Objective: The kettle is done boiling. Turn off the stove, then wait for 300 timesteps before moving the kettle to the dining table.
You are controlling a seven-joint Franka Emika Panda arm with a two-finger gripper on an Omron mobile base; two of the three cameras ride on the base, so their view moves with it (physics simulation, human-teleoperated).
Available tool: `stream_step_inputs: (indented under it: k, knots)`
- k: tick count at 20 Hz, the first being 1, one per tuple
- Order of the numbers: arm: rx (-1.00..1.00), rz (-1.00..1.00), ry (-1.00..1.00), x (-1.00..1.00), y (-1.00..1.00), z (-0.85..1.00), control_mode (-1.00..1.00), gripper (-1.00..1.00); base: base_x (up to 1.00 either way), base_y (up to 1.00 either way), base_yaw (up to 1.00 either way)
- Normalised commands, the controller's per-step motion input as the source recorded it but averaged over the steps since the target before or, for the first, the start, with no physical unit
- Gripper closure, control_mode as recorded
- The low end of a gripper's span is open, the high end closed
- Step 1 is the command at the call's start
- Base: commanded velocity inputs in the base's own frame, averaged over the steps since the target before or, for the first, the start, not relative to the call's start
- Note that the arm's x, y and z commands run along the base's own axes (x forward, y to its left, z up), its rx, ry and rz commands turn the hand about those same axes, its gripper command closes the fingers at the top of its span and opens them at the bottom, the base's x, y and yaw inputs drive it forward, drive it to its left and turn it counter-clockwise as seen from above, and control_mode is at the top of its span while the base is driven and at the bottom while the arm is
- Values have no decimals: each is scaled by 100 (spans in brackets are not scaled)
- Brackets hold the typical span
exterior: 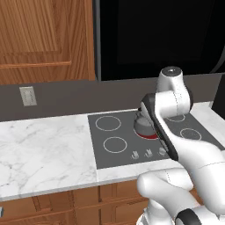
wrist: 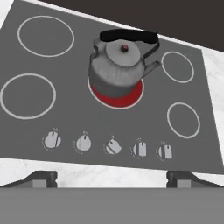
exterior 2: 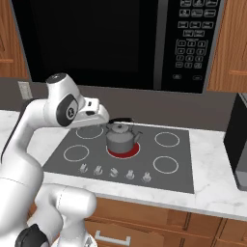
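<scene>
The grey kettle point(wrist: 117, 68) with its black arched handle stands on the centre burner point(wrist: 118, 99), which glows red, on the dark stove point(wrist: 87, 114). The base views also show the kettle point(exterior 2: 120, 137) point(exterior: 141, 123), half hidden by my arm in the left one. A row of silver knobs point(wrist: 113, 147) runs along the stove's front edge, and the middle knob sits at a slant. My gripper point(wrist: 113, 178) hovers open and empty above that front edge, short of the knobs. The dining table is out of view.
A black microwave point(exterior 2: 120, 43) hangs over the stove point(exterior 2: 144, 161). A dark appliance point(exterior 2: 239, 144) stands on the counter at the right. White marble counter point(exterior: 44, 149) stretches left of the stove, with a wall outlet point(exterior: 28, 96) and wooden cabinets point(exterior: 39, 35) above.
</scene>
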Motion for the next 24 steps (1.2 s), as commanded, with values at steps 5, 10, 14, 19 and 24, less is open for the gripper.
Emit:
stream_step_inputs:
  k: [5, 10, 14, 19, 24]
  knots:
    - [-1, 0, 0, -1, -10, -13, -100, -100, 0, 0, 0]
    - [2, 0, 0, 0, -20, -5, -100, -100, 0, 0, 0]
    - [0, 1, 3, 0, -18, -8, -100, -100, 0, 0, 0]
    - [0, 0, 4, 0, -14, -15, -100, -100, 0, 0, 0]
    - [0, 0, 6, 0, -11, -19, -100, -100, 0, 0, 0]
